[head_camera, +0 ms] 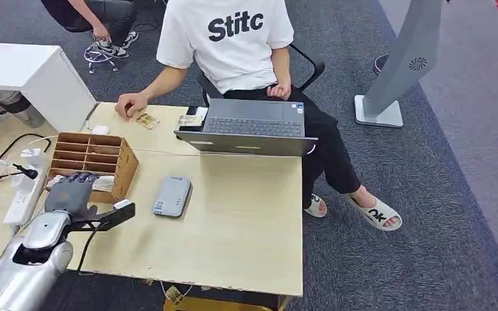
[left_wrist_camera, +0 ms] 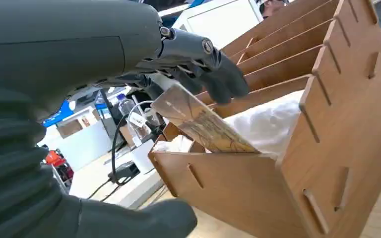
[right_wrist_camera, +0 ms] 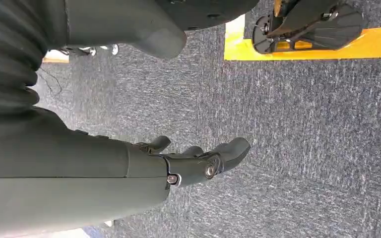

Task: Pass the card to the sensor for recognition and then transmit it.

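A: Reaching into the slotted wooden organiser box [head_camera: 97,155] at left of the head view, the left hand [head_camera: 71,192] touches a tan patterned card [left_wrist_camera: 203,124]; grip unclear.

B: Grey sensor pad [head_camera: 172,195] at centre waits. Right hand [right_wrist_camera: 198,161] hangs loosely curled, empty.

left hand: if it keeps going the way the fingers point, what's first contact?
Likely the card standing in the wooden organizer's near slot; the left hand's fingers sit just above its top edge. Whether they already touch is unclear.
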Tool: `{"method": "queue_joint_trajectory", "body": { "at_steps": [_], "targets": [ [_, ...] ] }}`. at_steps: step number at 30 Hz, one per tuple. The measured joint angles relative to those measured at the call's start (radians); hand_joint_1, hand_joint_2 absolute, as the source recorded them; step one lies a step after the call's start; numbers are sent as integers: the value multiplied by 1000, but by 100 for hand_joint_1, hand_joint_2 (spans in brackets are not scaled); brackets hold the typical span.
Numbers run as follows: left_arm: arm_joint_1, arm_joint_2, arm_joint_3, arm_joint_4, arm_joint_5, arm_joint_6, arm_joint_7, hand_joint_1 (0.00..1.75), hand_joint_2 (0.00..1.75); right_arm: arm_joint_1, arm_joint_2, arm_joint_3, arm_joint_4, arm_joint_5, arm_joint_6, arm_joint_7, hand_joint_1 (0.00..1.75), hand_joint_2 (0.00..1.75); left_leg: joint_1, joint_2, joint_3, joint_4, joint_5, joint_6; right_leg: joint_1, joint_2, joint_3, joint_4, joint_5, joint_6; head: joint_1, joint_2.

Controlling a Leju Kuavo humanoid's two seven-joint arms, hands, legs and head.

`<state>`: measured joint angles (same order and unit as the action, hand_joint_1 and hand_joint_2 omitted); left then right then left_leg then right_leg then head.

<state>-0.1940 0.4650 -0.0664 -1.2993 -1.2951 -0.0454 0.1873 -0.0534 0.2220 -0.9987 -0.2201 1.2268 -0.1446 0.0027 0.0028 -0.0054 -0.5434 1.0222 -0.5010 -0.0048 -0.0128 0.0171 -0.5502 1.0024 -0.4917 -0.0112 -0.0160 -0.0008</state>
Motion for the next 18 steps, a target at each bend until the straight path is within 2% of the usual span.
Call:
{"method": "queue_joint_trajectory", "body": {
  "at_steps": [3, 4, 7, 12, 14, 15, 16, 17, 18],
  "targets": [
    [0, -3, 0, 13, -15, 22, 2, 171, 175, 0, 0, 0, 0, 5, 0, -3, 0, 175, 0, 0, 0, 0, 0, 0, 0, 0, 0, 0, 0, 0, 0, 0],
    [0, -6, 0, 17, -18, 32, 2, 164, 175, 0, 0, 0, 0, 6, 0, -3, 0, 175, 0, 0, 0, 0, 0, 0, 0, 0, 0, 0, 0, 0, 0, 0],
    [-1, -15, 0, 24, -33, 73, 2, 164, 175, 0, 0, -2, 0, 9, -1, -6, 0, 175, 0, 0, 0, 0, 0, 0, 0, 0, 0, 0, 0, 0, 0, 0],
    [3, -32, 0, 28, -51, 109, 1, 152, 175, 0, 0, -3, 0, 10, -3, -7, 0, 175, 0, 0, 0, 0, 0, 0, 0, 0, 0, 0, 0, 0, 0, 0],
    [4, -37, 0, 28, -58, 118, 1, 131, 175, 0, 0, -3, 0, 11, -5, -8, 0, 175, 0, 0, 0, 0, 0, 0, 0, 0, 0, 0, 0, 0, 0, 0],
    [5, -40, 0, 28, -62, 129, 0, 131, 175, 0, 0, -3, 0, 11, -6, -9, 0, 175, 0, 0, 0, 0, 0, 0, 0, 0, 0, 0, 0, 0, 0, 0],
    [7, -42, 0, 28, -67, 137, 0, 136, 175, 0, 0, -3, 0, 13, -8, -9, 0, 175, 0, 0, 0, 0, 0, 0, 0, 0, 0, 0, 0, 0, 0, 0],
    [7, -44, 0, 28, -69, 143, 0, 150, 175, 0, 0, -3, 0, 14, -8, -9, 0, 175, 0, 0, 0, 0, 0, 0, 0, 0, 0, 0, 0, 0, 0, 0],
    [8, -48, 0, 28, -74, 149, 0, 150, 175, 0, 0, -3, 0, 17, -9, -10, 0, 175, 0, 0, 0, 0, 0, 0, 0, 0, 0, 0, 0, 0, 0, 0]
  ]
}}
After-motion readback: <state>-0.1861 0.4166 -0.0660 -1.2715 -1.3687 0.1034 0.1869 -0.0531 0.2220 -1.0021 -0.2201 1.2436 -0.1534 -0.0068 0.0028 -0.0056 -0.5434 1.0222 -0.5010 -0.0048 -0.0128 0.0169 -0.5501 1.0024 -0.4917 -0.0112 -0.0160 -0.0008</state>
